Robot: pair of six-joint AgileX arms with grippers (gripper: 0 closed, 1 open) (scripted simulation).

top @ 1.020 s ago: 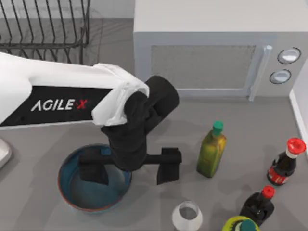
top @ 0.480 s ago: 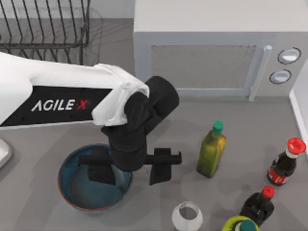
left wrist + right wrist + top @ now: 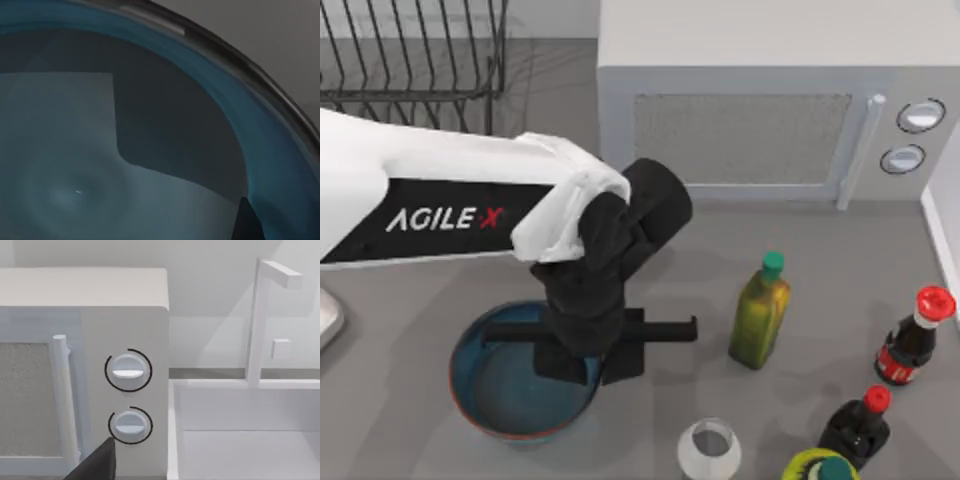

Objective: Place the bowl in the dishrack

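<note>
The black wire dishrack (image 3: 415, 55) stands at the far left corner of the grey table (image 3: 800, 230), well apart from the action. Nearer the camera, the white left arm marked AgileX reaches in from the left edge, and its left gripper (image 3: 590, 362) is down over the right side of the blue bowl (image 3: 505, 390). The two black fingers are drawn close together on the bowl's right-hand rim, one (image 3: 565, 365) inside the bowl and the other (image 3: 622, 355) just outside it; they appear clamped on the wall. The bowl itself sits on the table at front left, its reddish rim showing along the near edge. From the left wrist, the bowl's blue interior (image 3: 75, 150) curves away under the camera.

Right of centre, a white microwave (image 3: 760, 110) occupies the back of the table. In front of it stands a green-capped oil bottle (image 3: 760, 312), with a small white cup (image 3: 709, 447) at the near edge. Two red-capped dark bottles (image 3: 912, 340) stand at far right. The right wrist view faces the microwave's two dials (image 3: 128, 371) and a white sink (image 3: 245, 440) beside it.
</note>
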